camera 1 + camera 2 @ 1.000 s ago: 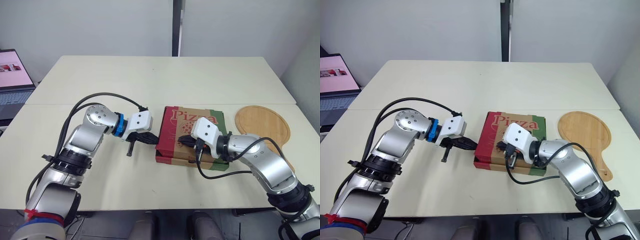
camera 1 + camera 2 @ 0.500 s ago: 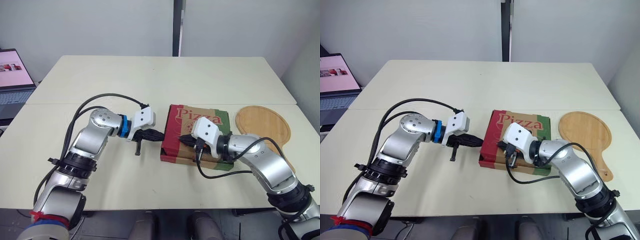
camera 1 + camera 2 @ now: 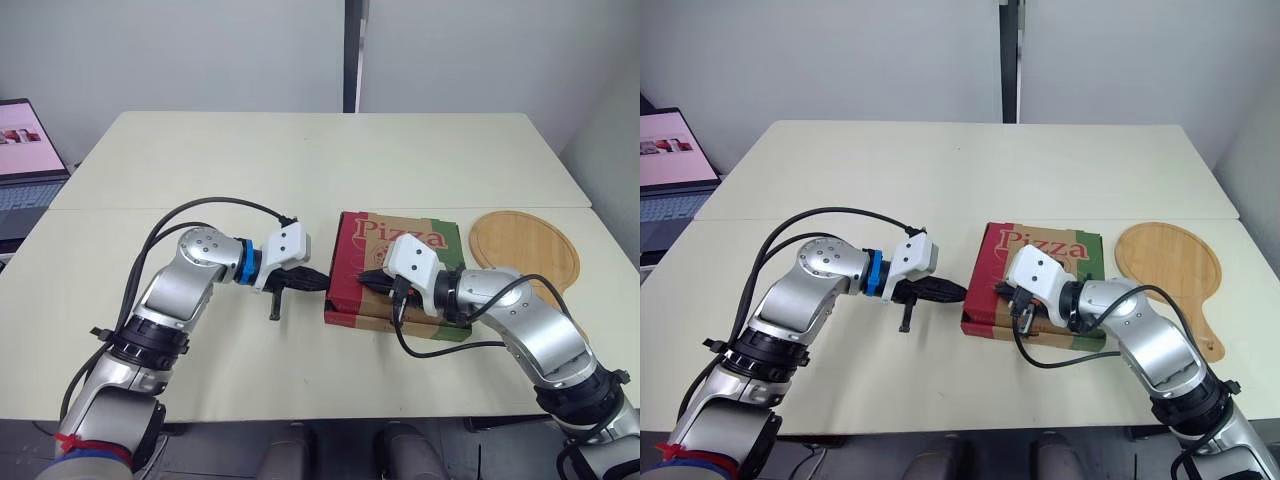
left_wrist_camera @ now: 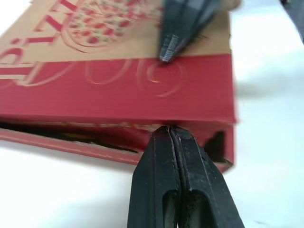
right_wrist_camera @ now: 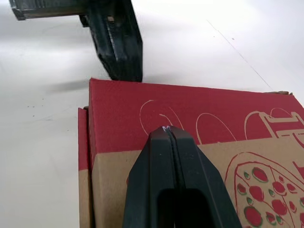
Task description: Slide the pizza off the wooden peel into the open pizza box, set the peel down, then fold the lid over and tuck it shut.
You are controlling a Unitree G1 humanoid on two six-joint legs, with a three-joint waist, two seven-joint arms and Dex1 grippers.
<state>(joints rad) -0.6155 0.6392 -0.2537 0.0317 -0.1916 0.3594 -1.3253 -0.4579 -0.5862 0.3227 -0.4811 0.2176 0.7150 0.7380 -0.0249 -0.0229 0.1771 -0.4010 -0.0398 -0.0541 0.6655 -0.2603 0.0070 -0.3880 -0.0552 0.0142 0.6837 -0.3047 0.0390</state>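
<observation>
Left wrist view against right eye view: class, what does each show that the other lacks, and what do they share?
Left wrist view: a dark gap under the red side flap of the pizza box, where the left gripper, shut, meets the flap's edge. Right eye view: the wooden peel lying bare on the table beside the box, and a laptop. Shared: the box with its lid folded down and the right gripper on it.

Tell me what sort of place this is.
Likely an office or lab room, not a kitchen: plain pale tables pushed together, bare white walls, and an open laptop at the left edge.
</observation>
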